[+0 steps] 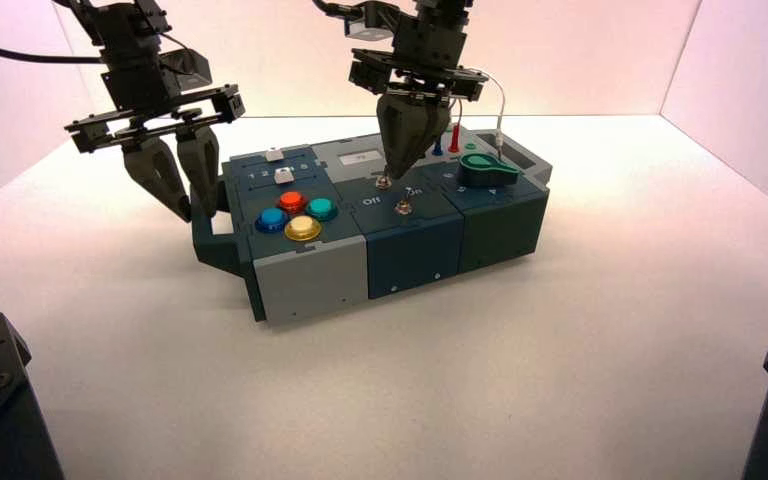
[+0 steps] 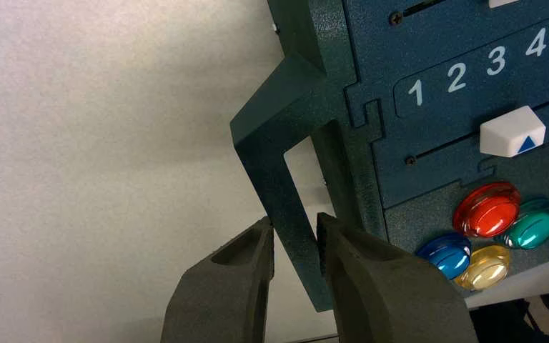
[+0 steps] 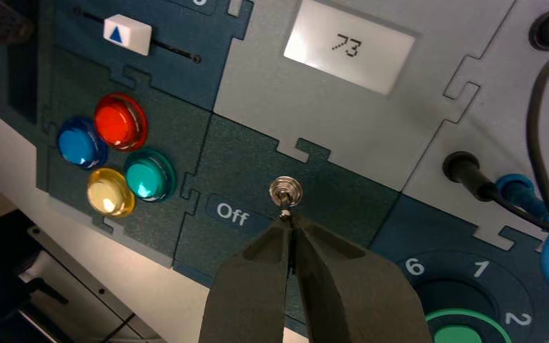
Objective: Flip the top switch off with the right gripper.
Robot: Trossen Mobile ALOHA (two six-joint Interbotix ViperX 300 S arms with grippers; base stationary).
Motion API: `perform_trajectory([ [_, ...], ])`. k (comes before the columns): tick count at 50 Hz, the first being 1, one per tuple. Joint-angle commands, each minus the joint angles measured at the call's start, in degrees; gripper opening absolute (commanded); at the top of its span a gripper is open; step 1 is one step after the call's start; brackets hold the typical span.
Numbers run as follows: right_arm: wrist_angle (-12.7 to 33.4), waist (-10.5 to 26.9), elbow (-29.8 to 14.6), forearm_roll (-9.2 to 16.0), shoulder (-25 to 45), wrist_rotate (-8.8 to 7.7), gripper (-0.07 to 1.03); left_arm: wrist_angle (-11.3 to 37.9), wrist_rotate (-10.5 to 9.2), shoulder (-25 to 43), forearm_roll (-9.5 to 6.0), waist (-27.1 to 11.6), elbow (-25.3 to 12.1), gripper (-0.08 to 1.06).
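Spreading beneath the box, a pale, smooth tabletop meets plain, pink-tinted walls. The right gripper is above the middle of the box, its fingers together in a narrow wedge, their tips right at the lever of the top switch; whether they touch it I cannot tell. That silver toggle stands on the dark blue tile, next to the grey tile with the display. The left gripper is at the box's handle, fingers apart, contact unclear.
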Motion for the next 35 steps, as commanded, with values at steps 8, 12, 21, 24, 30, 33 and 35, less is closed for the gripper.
perform_trajectory([
  [8,0.00,-0.70,-1.85,-0.26,-1.41,0.18,-0.02,-0.79,1.23,-0.18,0.70,0.44,-0.44,-0.03],
  [12,0.00,-0.70,-2.37,-0.26,-1.05,0.09,-0.02,-0.79,1.23,-0.26,0.70,0.44,-0.53,-0.03],
  [21,0.88,-0.53,-3.96,-0.18,-0.18,-0.09,-0.02,-0.70,1.23,-0.26,0.79,0.44,-0.62,-0.03],
  [24,1.05,-0.44,-4.31,0.00,-0.09,-0.09,-0.02,-0.70,1.23,-0.26,0.70,0.44,-0.62,-0.03],
  [30,1.32,-0.26,-4.31,0.18,0.00,0.00,-0.02,-0.70,1.23,-0.26,0.70,0.44,-0.62,-0.03],
  [33,1.32,-0.18,-4.22,0.26,0.00,-0.09,-0.02,-0.70,1.23,-0.26,0.70,0.35,-0.62,-0.03],
  [35,1.41,-0.18,-4.13,0.35,0.00,-0.09,-0.02,-0.70,1.32,-0.26,0.70,0.44,-0.62,-0.03],
])
